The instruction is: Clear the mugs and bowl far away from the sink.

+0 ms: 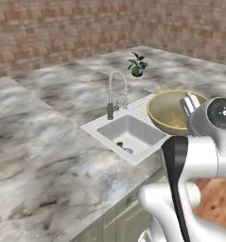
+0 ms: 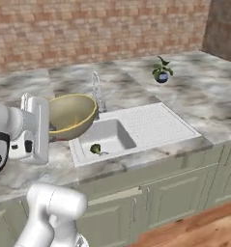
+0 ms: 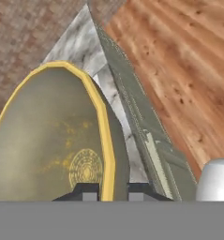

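The bowl (image 2: 72,116) is up in the air and tipped on edge, its olive inside facing sideways, hanging just beside the sink (image 2: 131,130) on the side away from the faucet (image 2: 97,91). That tilt makes sense: the gripper (image 3: 112,191) pinches the yellow rim with one fingertip inside and one outside, jaws drawn narrow on the thin wall, so the bowl hangs from one edge. I judge it is being carried clear of the sink. The hand view shows that pinch on the rim, with cabinet fronts and wooden floor below. The right base view shows instead a small green thing lying in the basin, the ribbed drainboard, and a potted plant (image 2: 161,71) well beyond the sink on the tabletop (image 2: 20,173).
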Robot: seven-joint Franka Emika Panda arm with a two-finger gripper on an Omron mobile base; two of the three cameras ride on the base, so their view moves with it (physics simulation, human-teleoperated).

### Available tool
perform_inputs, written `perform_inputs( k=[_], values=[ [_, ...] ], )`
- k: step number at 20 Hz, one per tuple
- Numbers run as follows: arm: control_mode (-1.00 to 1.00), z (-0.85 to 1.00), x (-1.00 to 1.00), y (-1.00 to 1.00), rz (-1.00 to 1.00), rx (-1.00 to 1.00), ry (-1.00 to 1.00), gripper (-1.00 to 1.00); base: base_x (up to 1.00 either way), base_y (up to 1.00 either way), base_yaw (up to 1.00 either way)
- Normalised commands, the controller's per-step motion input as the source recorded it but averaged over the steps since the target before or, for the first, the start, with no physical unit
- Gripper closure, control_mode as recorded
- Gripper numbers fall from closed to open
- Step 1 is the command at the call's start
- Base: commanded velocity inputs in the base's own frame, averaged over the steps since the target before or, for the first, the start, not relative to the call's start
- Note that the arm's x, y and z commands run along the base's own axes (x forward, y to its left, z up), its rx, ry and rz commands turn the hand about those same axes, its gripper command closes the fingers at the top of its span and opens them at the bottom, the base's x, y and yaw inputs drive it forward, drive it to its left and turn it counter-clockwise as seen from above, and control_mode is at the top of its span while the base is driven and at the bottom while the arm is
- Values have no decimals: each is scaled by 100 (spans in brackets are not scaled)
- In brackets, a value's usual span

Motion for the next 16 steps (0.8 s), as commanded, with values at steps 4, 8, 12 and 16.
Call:
perform_inputs(
  k=[4,8,12,16],
  values=[
    [100,0,0,0,0,0,0,100,0,0,-100],
    [100,0,0,0,0,0,0,100,0,0,-100],
    [100,0,0,0,0,0,0,100,0,0,-100],
    [100,0,0,0,0,0,0,100,0,0,-100]
  ],
)
